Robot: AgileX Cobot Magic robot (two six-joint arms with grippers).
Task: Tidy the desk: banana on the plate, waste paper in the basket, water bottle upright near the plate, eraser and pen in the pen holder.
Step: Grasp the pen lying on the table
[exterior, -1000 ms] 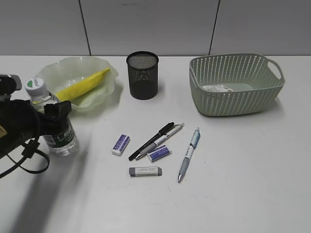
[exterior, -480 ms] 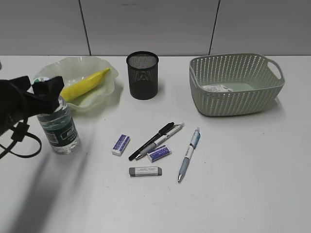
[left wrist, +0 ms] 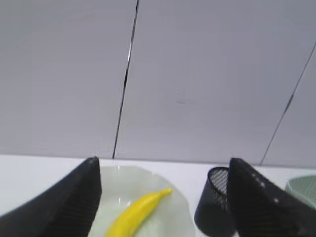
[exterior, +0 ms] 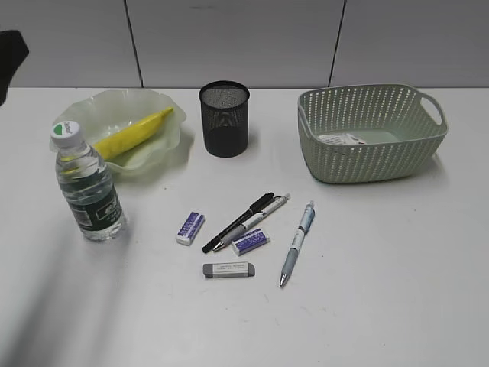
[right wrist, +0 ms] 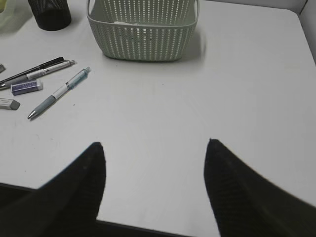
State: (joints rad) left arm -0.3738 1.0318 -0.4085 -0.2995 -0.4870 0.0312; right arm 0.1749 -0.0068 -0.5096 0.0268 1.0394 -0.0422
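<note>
While both grippers (left wrist: 163, 197) (right wrist: 153, 173) gape empty, water bottle (exterior: 86, 186) stands upright, cap up, beside plate (exterior: 157, 149).

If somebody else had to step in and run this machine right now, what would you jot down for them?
Left gripper: open, empty, raised in front of the pale green ruffled plate.
Right gripper: open, empty, over bare white desk.

Done: yellow banana lies on the plate; crumpled white paper is in the sage-green perforated basket; clear water bottle with white cap stands upright beside the plate.

Left: three pens and three erasers lie on the desk in front of the black mesh pen holder. None looks to be in the holder yet.
</note>
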